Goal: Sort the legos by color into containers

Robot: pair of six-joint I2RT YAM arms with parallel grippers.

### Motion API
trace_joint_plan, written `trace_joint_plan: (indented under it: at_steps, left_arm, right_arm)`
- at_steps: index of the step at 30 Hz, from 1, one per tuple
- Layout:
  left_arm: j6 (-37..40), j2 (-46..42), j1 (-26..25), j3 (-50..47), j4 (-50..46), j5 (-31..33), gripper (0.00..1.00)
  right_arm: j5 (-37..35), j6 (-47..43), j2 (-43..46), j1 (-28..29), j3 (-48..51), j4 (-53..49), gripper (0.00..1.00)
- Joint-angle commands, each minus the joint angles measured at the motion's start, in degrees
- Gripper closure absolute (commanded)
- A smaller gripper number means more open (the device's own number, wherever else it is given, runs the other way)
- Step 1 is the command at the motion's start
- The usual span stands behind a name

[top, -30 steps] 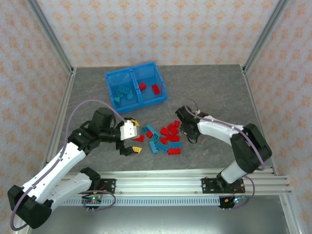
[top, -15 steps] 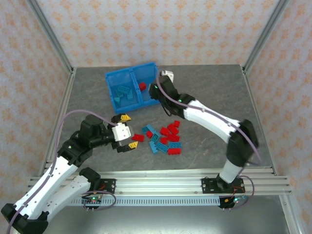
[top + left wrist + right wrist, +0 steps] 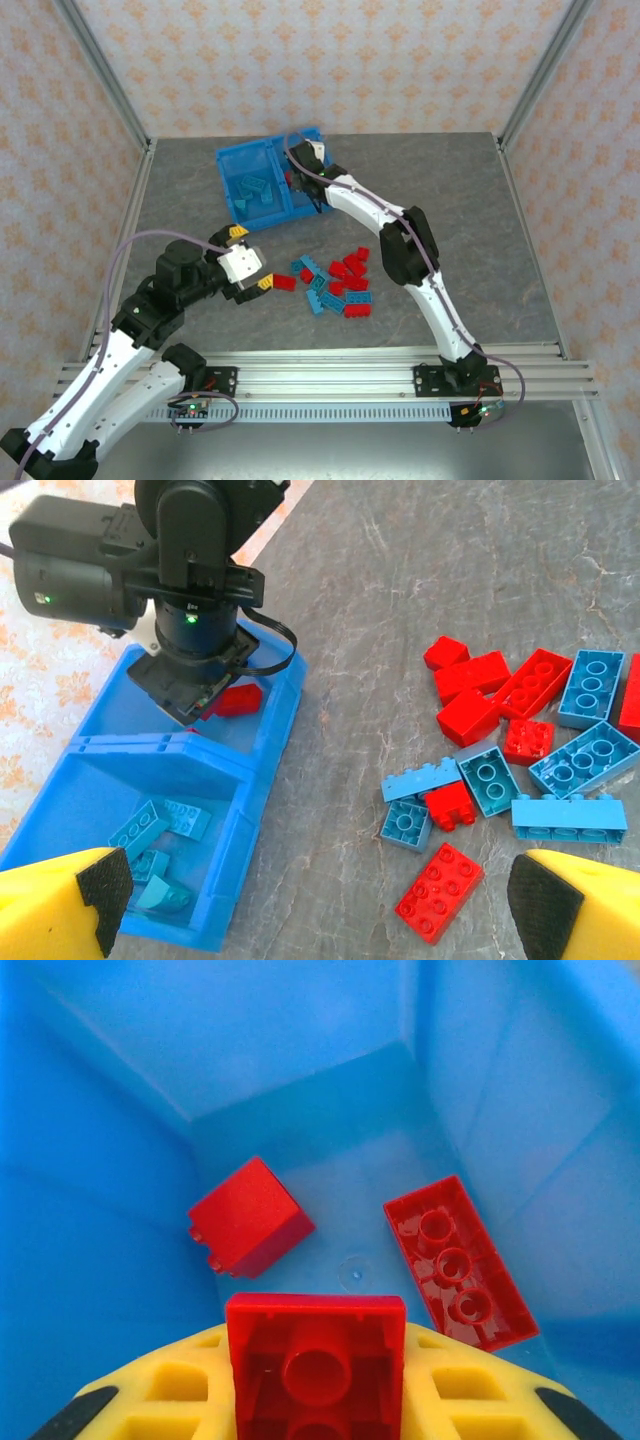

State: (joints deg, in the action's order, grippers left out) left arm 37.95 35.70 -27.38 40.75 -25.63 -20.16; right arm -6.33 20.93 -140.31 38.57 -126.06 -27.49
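My right gripper point(image 3: 318, 1400) is clamped on a red brick point(image 3: 316, 1355) over the right compartment point(image 3: 110, 1110) of the bin point(image 3: 228, 158) — 2 other red pieces point(image 3: 250, 1215) lie on its floor (teal ones point(image 3: 255, 190) sit in the left half). My left gripper point(image 3: 251, 258) hangs spread wide beside the loose legos point(image 3: 335, 285) on the table point(image 3: 450, 200).
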Motion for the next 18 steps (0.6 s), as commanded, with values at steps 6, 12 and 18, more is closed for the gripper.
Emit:
trace_joint_plan:
  at_steps: [6, 12, 18]
  left_arm:
    - [-2.0, 0.8, 0.2, 0.1, 1.7, 2.5, 0.0]
    - [-2.6, 1.5, 0.3, -0.1, 2.1, 4.2, 0.0]
    - [-7.4, 2.4, 1.6, 0.0, 3.2, 17.7, 0.0]
  right_arm:
    - [2.0, 0.4, -0.4, -0.8, -6.7, -5.5, 0.52]
    - [2.0, -0.4, 5.5, -0.8, -4.4, -5.4, 0.48]
    - [11.2, -10.8, 22.2, 0.2, 20.2, 6.7, 0.47]
